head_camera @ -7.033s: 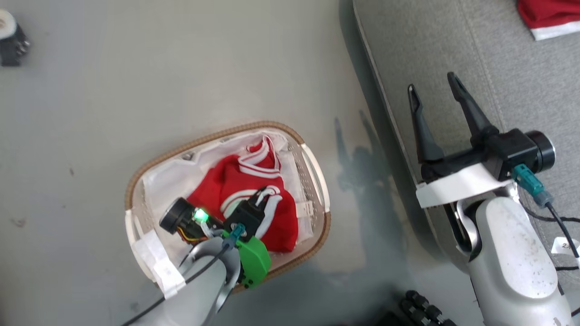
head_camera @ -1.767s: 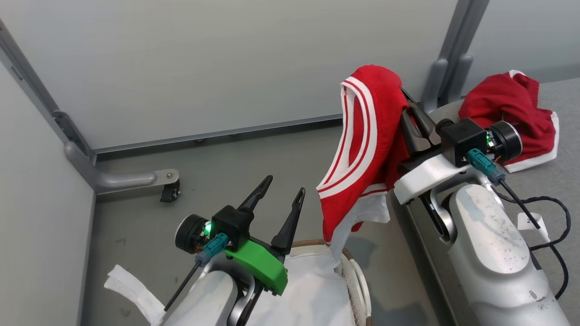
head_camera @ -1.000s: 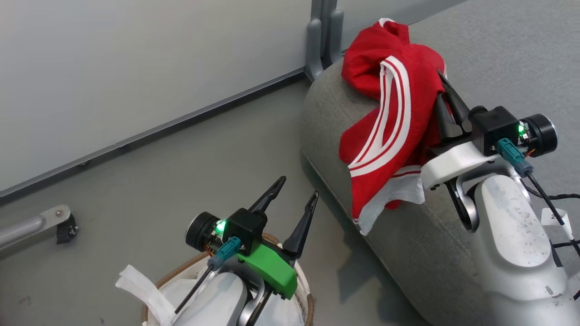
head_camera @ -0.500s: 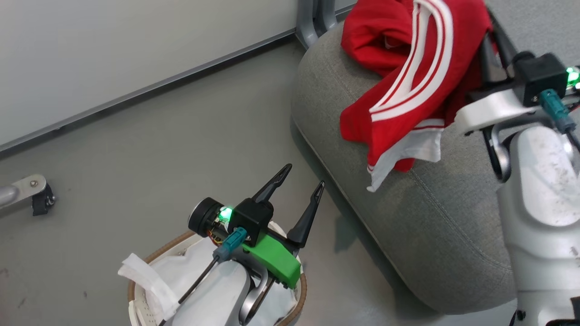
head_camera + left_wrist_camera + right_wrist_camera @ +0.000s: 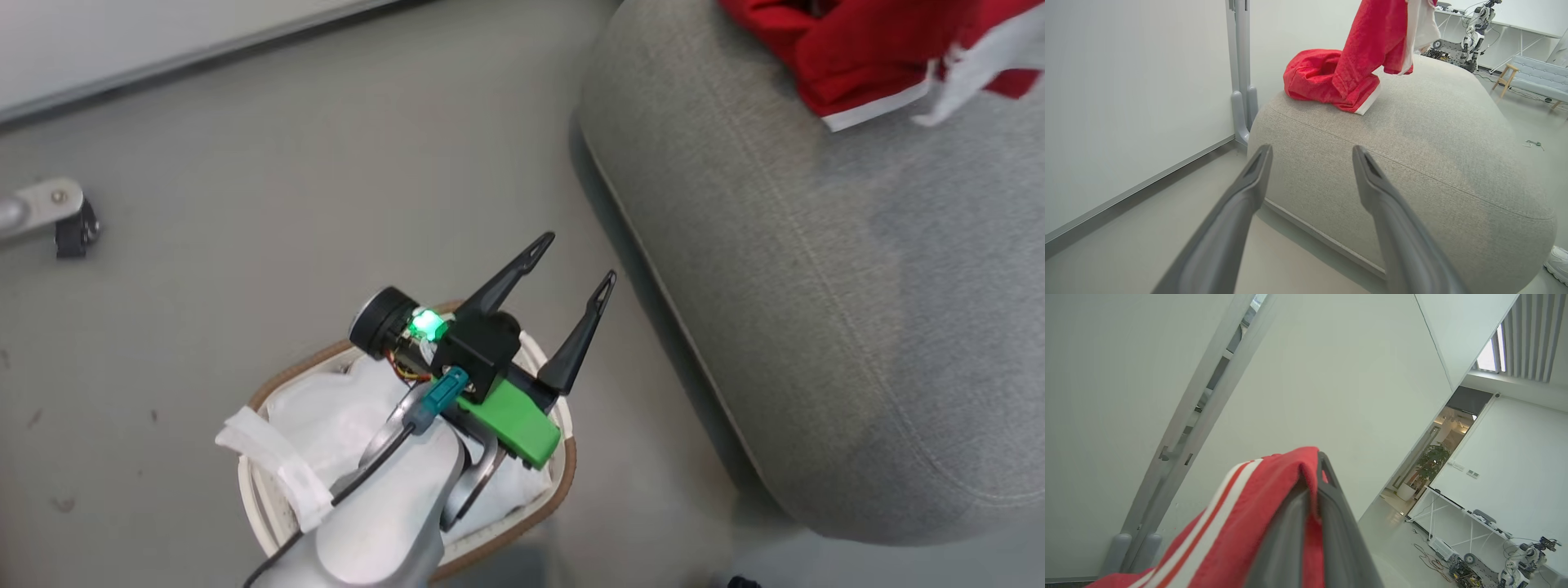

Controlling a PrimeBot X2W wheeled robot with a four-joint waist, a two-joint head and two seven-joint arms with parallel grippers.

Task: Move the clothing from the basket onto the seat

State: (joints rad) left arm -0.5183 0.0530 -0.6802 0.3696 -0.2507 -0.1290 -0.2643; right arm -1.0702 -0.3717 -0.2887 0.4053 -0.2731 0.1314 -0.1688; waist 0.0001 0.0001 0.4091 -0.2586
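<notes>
My right gripper is shut on the red-and-white striped garment, which drapes over its fingers and hangs above the grey couch. In the left wrist view that striped garment dangles over the plain red garment, which lies on the couch near its rounded end. Red cloth shows at the head view's top right. My left gripper hangs open and empty over the basket, where white liner shows around my forearm.
A grey upright post stands against the wall beside the couch's end. A metal foot with a black caster sits on the floor at left. A white shoe shows by the couch's near corner.
The head camera has tilted down. The right gripper has carried the striped garment up and further over the couch, partly out of the head view. The left gripper stays open over the basket.
</notes>
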